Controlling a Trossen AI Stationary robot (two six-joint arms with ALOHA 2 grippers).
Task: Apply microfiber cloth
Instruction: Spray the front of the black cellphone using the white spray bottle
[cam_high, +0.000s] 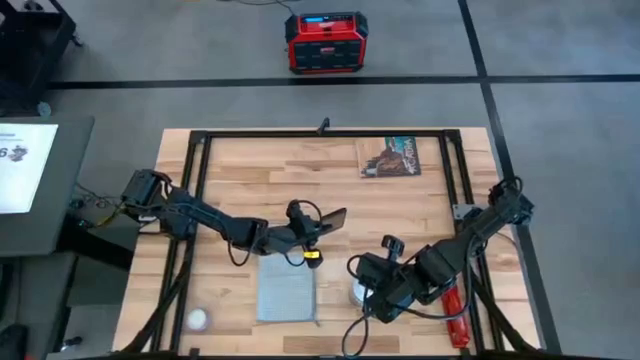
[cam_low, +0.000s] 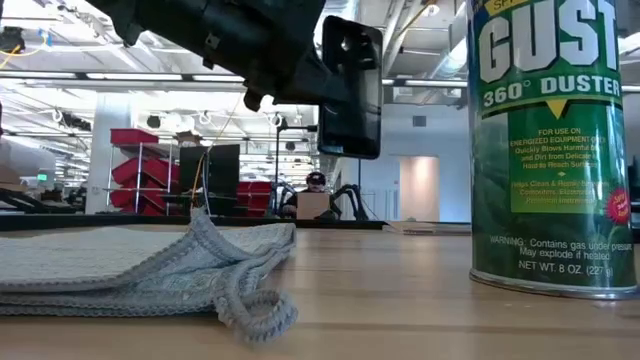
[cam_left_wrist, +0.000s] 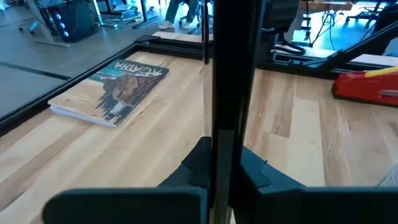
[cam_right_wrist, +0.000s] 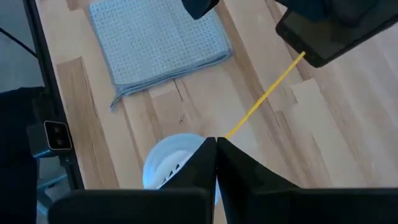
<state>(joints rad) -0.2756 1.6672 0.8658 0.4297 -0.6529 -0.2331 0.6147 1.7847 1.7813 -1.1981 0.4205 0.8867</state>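
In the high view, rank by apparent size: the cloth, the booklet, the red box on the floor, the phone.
1. red box
2. cloth
3. booklet
4. phone, held tilted in the left gripper, so foreshortened
Cloth and booklet look close.

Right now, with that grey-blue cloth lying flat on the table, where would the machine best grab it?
Probably at the microfiber cloth's loose, rumpled corner, where a fold stands up off the wood, coming straight down from above. The rest lies too flat to pinch. The right end effector is shut; the left end effector already holds the black phone.
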